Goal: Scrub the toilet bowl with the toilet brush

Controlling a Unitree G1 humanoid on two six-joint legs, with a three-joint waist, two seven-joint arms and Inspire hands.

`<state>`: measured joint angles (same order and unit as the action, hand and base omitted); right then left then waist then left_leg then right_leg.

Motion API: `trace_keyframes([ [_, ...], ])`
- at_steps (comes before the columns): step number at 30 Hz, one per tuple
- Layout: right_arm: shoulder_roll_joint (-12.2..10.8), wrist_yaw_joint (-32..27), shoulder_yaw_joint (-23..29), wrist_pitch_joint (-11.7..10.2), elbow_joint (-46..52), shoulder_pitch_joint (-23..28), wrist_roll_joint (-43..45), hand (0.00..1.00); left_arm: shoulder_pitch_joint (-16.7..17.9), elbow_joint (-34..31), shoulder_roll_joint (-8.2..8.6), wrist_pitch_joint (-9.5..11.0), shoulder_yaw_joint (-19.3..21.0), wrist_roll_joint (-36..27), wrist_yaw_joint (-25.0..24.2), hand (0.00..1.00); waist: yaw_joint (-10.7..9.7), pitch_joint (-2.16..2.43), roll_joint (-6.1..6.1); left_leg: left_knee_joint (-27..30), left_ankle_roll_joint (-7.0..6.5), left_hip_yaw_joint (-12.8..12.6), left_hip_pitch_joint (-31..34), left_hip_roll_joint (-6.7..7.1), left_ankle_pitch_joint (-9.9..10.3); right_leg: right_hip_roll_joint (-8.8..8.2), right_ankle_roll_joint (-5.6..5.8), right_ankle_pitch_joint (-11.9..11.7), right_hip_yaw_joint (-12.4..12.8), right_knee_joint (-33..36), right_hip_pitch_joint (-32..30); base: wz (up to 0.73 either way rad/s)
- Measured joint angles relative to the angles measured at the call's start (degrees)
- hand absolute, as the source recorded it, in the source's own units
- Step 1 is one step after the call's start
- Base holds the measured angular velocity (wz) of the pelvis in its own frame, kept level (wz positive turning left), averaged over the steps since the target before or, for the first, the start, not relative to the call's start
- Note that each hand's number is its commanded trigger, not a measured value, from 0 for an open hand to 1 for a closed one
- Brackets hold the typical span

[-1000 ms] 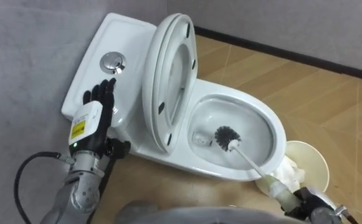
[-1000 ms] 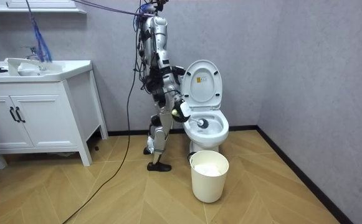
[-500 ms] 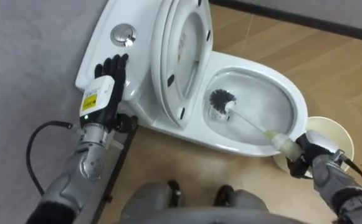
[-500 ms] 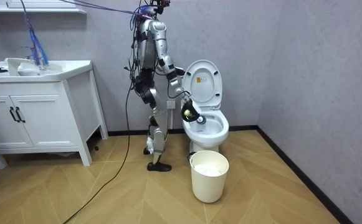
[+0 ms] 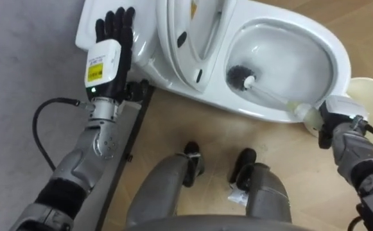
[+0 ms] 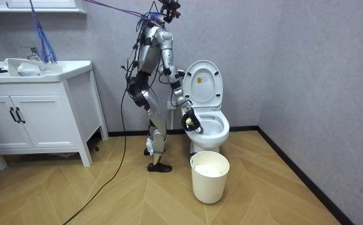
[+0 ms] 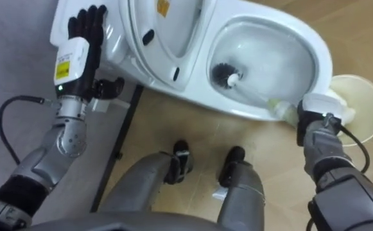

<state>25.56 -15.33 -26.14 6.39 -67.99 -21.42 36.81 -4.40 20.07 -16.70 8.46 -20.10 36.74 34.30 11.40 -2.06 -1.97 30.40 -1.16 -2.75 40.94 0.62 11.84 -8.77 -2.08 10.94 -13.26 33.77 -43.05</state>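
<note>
Right hand [image 5: 340, 133] nearer bowl [image 5: 341, 61], around brush [image 5: 271, 95]

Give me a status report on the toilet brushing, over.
Left hand open, flat on tank. Right hand shut on brush, head in the bowl. Seat up, nothing blocking.

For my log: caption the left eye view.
Right hand holds brush, head in toilet bowl; left hand flat on tank.

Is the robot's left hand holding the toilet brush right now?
No, the left hand lies flat with straight fingers on the toilet tank, while the right hand grips the handle of the toilet brush.
</note>
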Motion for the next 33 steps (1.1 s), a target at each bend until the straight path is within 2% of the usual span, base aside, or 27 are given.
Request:
trace_keyframes([
  [3, 0.95, 0.56, -0.09, 0.78, 1.61, -0.06, -1.25, 1.00, -0.79, -0.43, 0.14, -0.62, -0.70, 0.06, 2.81, 0.00, 0.02, -0.07, -0.59, 1.34, -0.02, 0.43, 2.67, -0.02, 0.02, -0.01, -0.15, -0.07, -0.39, 0.55, -2.07, 0.06],
  [7, 1.70, 0.60, -0.34, 1.20, 1.99, -0.52, -3.39, 1.00, -1.41, -1.27, 0.10, -1.90, -1.60, 0.05, 5.62, 0.00, -0.06, -0.15, -0.59, 2.46, -0.11, 0.29, 5.39, -0.01, 0.09, -0.01, -0.19, -0.10, 0.15, 1.70, -4.89, -0.01],
  [11, 2.04, 0.54, -0.76, 1.46, 1.40, -1.68, -5.71, 1.00, -2.38, -1.33, -0.06, -2.14, -1.85, 0.01, 7.64, 0.00, -0.10, -0.28, -0.68, 4.09, -0.12, 0.27, 7.75, -0.19, 0.24, 0.01, -0.34, -0.01, 0.39, 3.08, -7.13, 0.00],
  [13, 2.19, 0.39, -0.75, 1.90, 1.41, -2.15, -5.58, 1.00, -2.43, -2.02, -0.42, -2.22, -1.50, -0.01, 8.14, 0.00, -0.10, -0.38, -1.16, 6.06, -0.10, 0.21, 9.51, -0.80, 0.93, 0.22, -0.54, 0.02, 0.32, 3.86, -8.32, -0.08],
  [17, 3.88, -0.03, -0.98, 1.62, 3.12, -2.16, -5.16, 1.00, -2.76, -2.49, -0.57, -2.24, -1.40, 0.00, 9.59, 0.00, -0.05, -0.38, -1.48, 8.30, -0.09, 0.11, 12.04, -1.08, 1.44, 0.48, -0.75, 0.16, 0.59, 5.37, -10.71, -0.07],
  [20, 5.11, -1.12, -1.55, 1.08, 4.00, -2.31, -5.01, 1.00, -3.30, -2.48, -0.69, -2.35, -1.49, -0.06, 10.39, 0.00, 0.01, -0.20, -2.18, 9.48, -0.20, -0.16, 13.41, -1.09, 1.66, 0.25, -0.90, 0.07, 0.68, 6.33, -12.14, -0.06],
  [22, 5.80, -2.98, -2.87, 0.80, 4.01, -2.40, -5.79, 1.00, -4.27, -2.47, -0.98, -3.06, -2.49, -1.32, 10.90, 0.00, 0.02, -0.39, -2.27, 9.82, -0.32, -0.51, 13.77, -0.94, 1.73, 0.05, -0.79, 0.13, 1.47, 7.14, -12.92, 0.00],
  [24, 5.81, -4.48, -3.08, 0.48, 3.60, -3.24, -6.75, 1.00, -4.87, -2.33, -1.31, -3.29, -3.05, -2.92, 11.81, 0.00, 0.03, -0.45, -2.34, 10.02, -0.31, -0.84, 14.06, -0.92, 1.73, 0.23, -0.65, 0.09, 2.11, 7.44, -13.48, -0.06],
  [26, 5.69, -5.25, -3.06, 0.02, 3.59, -3.68, -9.40, 1.00, -5.36, -2.34, -2.39, -3.29, -3.70, -4.69, 12.35, 0.00, -0.07, -0.74, -1.90, 10.40, -0.38, -1.34, 14.34, -0.80, 1.76, 0.04, -0.72, 0.18, 2.64, 8.49, -14.33, -0.04],
  [29, 5.41, -5.57, -2.14, -1.39, 3.42, -5.23, -16.83, 1.00, -6.25, -2.35, -3.73, -3.27, -3.71, -6.41, 13.04, 0.00, -0.08, -0.91, -1.65, 10.94, -0.07, -2.03, 15.73, -1.12, 1.63, 0.32, -0.79, -0.04, 3.44, 9.10, -16.25, -0.10],
  [30, 5.05, -6.13, -1.12, -1.74, 3.65, -5.97, -19.02, 1.00, -6.54, -2.34, -4.43, -3.17, -3.73, -7.13, 13.35, 0.00, -0.19, -1.02, -1.46, 11.14, 0.09, -2.35, 16.43, -1.18, 1.49, 0.52, -1.08, -0.28, 3.87, 9.54, -17.18, -0.05],
  [33, 3.63, -7.99, 3.66, -1.43, 3.58, -8.77, -23.53, 1.00, -7.39, -0.99, -4.59, -3.18, -3.09, -7.45, 13.50, 0.00, -0.71, -1.18, -1.21, 11.26, 0.12, -3.31, 17.04, -0.82, 1.12, -0.05, -1.28, -0.14, 5.10, 11.23, -18.96, 0.00],
])
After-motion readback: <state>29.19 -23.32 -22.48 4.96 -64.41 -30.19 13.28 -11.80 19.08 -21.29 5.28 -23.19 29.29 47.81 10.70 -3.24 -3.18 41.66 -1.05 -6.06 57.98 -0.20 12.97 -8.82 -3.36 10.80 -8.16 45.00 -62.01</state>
